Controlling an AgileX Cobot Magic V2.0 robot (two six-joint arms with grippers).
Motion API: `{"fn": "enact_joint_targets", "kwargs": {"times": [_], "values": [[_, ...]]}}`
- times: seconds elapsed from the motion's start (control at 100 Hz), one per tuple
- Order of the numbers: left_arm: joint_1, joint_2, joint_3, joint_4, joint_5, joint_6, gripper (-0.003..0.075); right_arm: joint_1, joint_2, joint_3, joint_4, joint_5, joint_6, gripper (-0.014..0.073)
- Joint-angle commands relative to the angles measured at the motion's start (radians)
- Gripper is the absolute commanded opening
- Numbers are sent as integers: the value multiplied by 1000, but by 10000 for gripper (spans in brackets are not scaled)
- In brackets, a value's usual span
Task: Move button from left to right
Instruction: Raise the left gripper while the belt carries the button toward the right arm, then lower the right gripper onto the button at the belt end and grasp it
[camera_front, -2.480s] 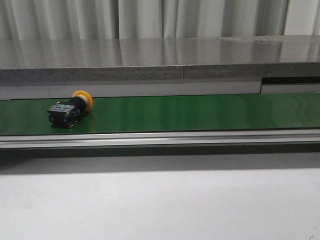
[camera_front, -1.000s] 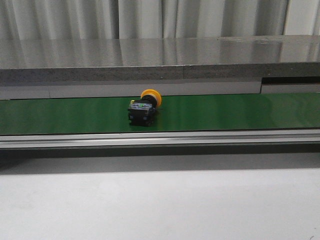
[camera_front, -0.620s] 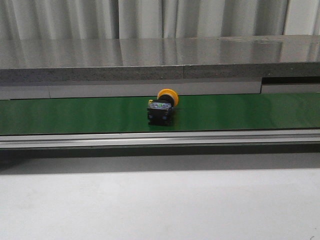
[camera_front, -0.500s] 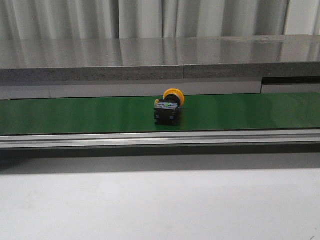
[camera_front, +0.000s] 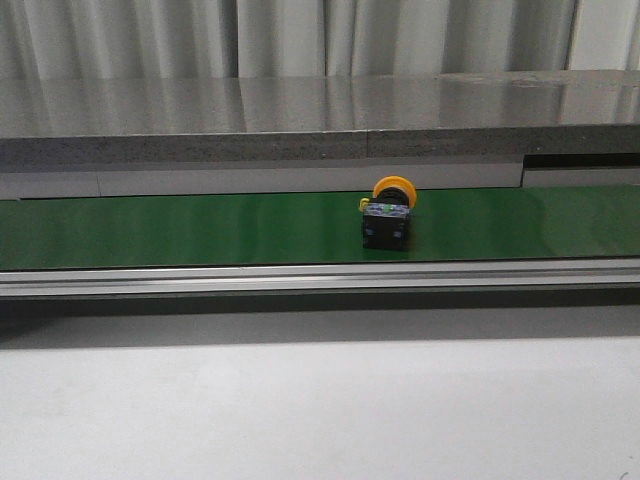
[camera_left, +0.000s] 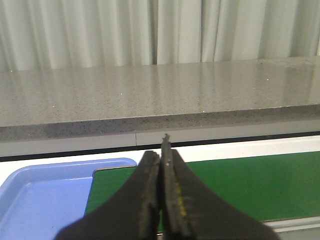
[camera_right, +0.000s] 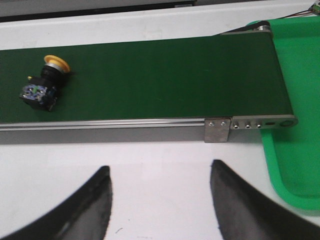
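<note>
The button (camera_front: 387, 217) lies on its side on the green conveyor belt (camera_front: 200, 228), a little right of the belt's middle, its yellow-orange cap turned toward the far side and its black body toward me. In the right wrist view the button (camera_right: 44, 85) sits far from the belt's end. My right gripper (camera_right: 160, 172) hangs open over the white table, nearer than the belt, with nothing between its fingers. My left gripper (camera_left: 162, 150) is shut and empty, pointing over the belt's other end. Neither gripper shows in the front view.
A blue tray (camera_left: 35, 200) sits at the belt's left end. A green tray (camera_right: 295, 150) sits under the belt's right end, beside the metal roller bracket (camera_right: 250, 122). A grey stone ledge (camera_front: 320, 125) runs behind the belt. White table (camera_front: 320, 410) lies in front.
The button has travelled rightward along the belt, from its left part to just past the middle, turning slightly. No gripper touched it.
</note>
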Motion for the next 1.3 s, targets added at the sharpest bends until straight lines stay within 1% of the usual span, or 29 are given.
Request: {"fn": "enact_joint_targets", "kwargs": {"times": [0.0, 0.1, 0.22, 0.32, 0.55, 0.74, 0.88, 1.1, 1.29], "values": [[-10, 10, -27, -13, -70, -3, -21, 2, 11, -35, 56, -93, 0, 543], [-10, 10, -27, -13, -70, -3, -21, 2, 18, -35, 96, -109, -6, 543], [-10, 10, -27, -13, -70, -3, -20, 2, 70, -44, 99, -126, -12, 543], [-10, 10, -27, -13, -70, -3, -21, 2, 163, -78, 100, -130, -42, 543], [-10, 10, -27, -13, -70, -3, -20, 8, 408, -210, 104, -135, -50, 543], [-10, 10, -27, -13, -70, -3, -20, 69, 627, -330, 104, -134, -102, 543], [-10, 10, -27, -13, -70, -3, -20, 116, 754, -407, 103, -132, -124, 543], [-10, 10, -27, -13, -70, -3, -21, 170, 895, -497, 80, -135, -132, 543], [-10, 10, -27, -13, -70, -3, -20, 178, 992, -544, 26, -136, -132, 543]]}}
